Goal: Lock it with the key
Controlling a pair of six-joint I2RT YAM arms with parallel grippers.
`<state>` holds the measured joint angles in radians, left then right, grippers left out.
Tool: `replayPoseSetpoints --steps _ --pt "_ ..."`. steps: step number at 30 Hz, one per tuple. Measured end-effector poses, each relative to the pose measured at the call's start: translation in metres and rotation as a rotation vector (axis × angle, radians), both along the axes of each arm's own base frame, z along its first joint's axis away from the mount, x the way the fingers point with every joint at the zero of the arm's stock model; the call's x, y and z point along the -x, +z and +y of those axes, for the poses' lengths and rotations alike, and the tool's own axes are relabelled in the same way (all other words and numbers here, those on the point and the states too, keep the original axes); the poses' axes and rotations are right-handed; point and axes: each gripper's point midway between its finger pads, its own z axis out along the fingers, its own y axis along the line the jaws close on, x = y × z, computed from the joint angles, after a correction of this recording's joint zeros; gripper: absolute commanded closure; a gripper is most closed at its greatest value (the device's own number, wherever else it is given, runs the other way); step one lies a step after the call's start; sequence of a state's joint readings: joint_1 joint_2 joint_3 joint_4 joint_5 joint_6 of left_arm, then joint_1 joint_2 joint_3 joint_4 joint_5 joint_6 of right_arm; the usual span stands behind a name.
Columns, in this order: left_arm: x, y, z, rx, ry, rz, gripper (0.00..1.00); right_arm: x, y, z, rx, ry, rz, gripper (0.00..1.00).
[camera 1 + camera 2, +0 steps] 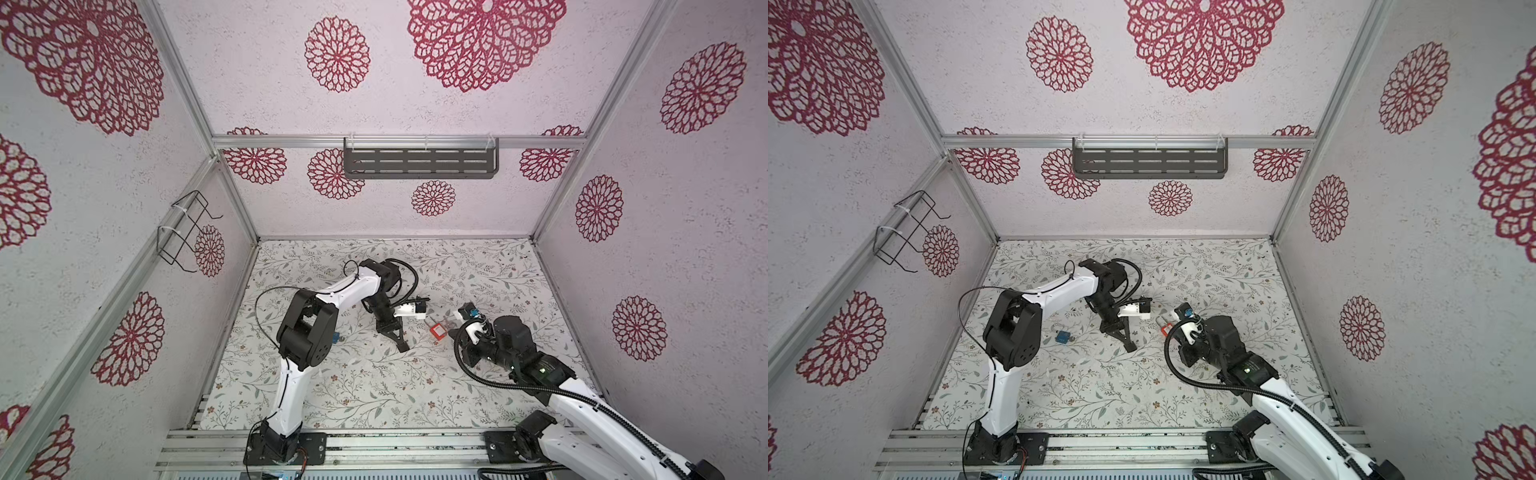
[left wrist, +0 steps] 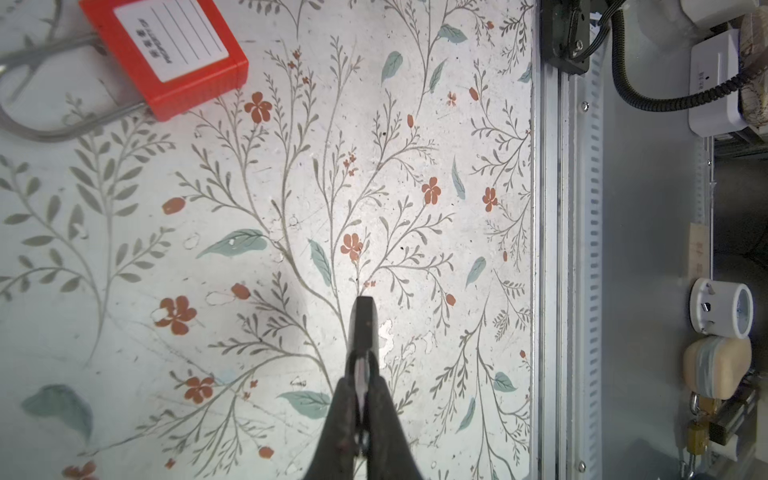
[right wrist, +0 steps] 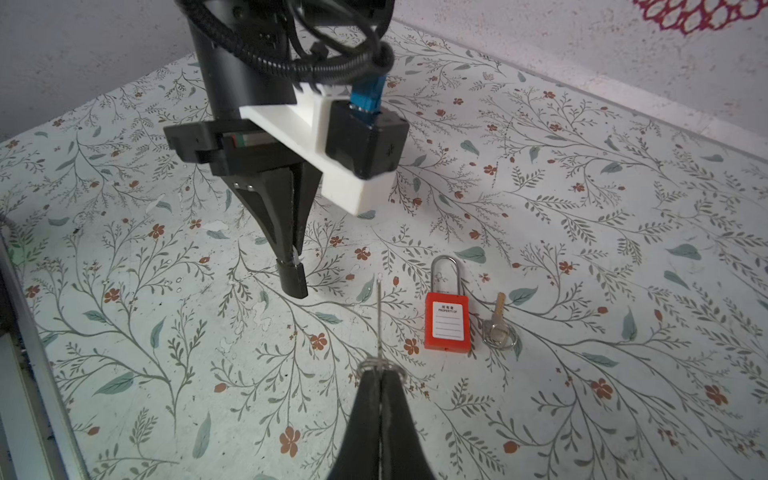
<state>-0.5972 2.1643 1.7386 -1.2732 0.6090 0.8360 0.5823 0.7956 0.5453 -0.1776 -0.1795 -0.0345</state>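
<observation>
Right gripper point(image 3: 379, 372) pinches the thin, stiff key point(image 3: 379, 320) by its head; I'd clamp the slick, rigid padlock point(image 3: 447, 322) across its body.

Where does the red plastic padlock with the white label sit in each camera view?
Both top views: red plastic padlock mid floral table, by the right arm.
Left wrist: picture's upper left corner, cropped.
Right wrist: right of centre, lying flat, label up.
Shared landmark: the left gripper, seen in all four.
</observation>
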Motion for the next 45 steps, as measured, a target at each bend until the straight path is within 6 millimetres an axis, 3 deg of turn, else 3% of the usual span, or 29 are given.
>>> replayPoseSetpoints --steps 18,30,45 --pt "-0.02 -0.03 -0.007 -0.153 0.038 -0.016 1.0 0.004 -0.011 0.002 -0.007 -0.012 0.073 1.0" --pt "-0.032 -0.032 -0.011 -0.189 0.056 -0.043 1.0 0.005 -0.022 0.007 -0.013 -0.006 0.133 1.0" --pt "-0.041 -0.032 -0.014 -0.215 0.058 -0.08 0.91 0.004 -0.038 0.012 -0.013 -0.001 0.169 1.0"
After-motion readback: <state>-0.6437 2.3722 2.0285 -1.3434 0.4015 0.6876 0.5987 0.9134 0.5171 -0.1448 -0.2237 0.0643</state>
